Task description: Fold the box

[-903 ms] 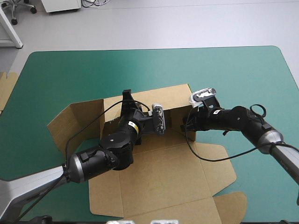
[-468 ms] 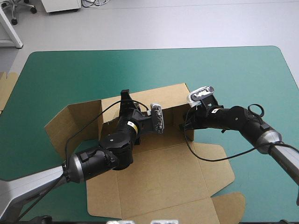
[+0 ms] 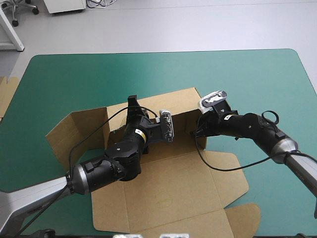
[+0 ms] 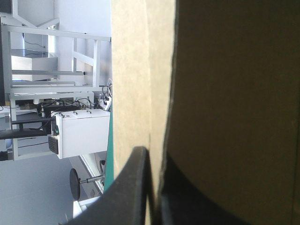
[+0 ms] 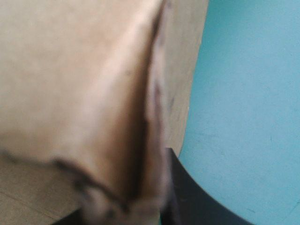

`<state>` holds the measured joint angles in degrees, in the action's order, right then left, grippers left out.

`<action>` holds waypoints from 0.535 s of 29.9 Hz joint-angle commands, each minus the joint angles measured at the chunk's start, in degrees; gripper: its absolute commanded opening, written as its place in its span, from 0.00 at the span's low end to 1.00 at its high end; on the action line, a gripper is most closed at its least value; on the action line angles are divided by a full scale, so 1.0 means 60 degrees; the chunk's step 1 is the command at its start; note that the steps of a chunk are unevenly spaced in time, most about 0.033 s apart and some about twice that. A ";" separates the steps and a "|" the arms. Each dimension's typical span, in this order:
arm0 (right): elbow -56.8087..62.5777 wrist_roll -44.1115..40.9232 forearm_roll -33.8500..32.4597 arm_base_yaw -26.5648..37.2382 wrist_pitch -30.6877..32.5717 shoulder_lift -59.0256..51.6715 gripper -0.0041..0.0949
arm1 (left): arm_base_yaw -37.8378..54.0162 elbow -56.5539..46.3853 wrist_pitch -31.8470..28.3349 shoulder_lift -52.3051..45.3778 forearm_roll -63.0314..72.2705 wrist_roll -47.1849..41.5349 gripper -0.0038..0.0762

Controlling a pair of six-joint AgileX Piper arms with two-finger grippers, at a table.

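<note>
Item: the box (image 3: 168, 191), brown board, lying at the middle of the teal-green cover (image 3: 247, 79), nearer the near edge than the far one. Condition, as I read it from the console: partly formed. The far wall (image 3: 171, 104) stands upright. The left side panel (image 3: 79, 131) is raised and splayed outward but not tucked. The broad near panel and the right flap (image 3: 233, 176) lie flat on the table. Left gripper (image 3: 133, 102): jaws all but closed on the far wall near its left end, with the sheet pinched between the black fingers (image 4: 133, 187) in my left wrist view. Right gripper (image 3: 197, 132): at the right-hand end of the same wall, jaws likewise nearly together with a creased corner of board between them, though that view is blurred. Spare board (image 3: 6, 94) shows at the table's left edge, well apart from both arms. Done, by my judgement: one wall up, one side begun. Left to do: raise the right side, tuck the panels, set the tray. I put the job under halfway
</note>
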<state>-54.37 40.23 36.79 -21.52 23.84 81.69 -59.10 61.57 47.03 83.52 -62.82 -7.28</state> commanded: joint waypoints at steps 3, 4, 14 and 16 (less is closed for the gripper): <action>-0.0411 0.0012 0.0828 -0.0138 -0.0265 -0.0388 0.03 | -0.0067 0.0228 -0.0611 -0.0162 0.0767 -0.0208 0.05; -0.0411 0.0009 0.0828 -0.0138 -0.0265 -0.0388 0.03 | -0.0067 0.0322 -0.0594 -0.0162 0.0905 -0.0208 0.06; -0.0411 -0.0413 0.0787 -0.0138 -0.0455 -0.0388 0.03 | -0.0067 0.1062 -0.0028 -0.0462 0.2823 0.0747 0.56; -0.0411 -0.0489 0.0787 -0.0138 -0.0477 -0.0388 0.03 | -0.0089 0.1062 -0.0028 -0.0594 0.3306 0.1214 0.56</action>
<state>-54.37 38.49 36.79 -21.62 22.84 81.86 -59.10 66.34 48.81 82.35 -47.03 -2.84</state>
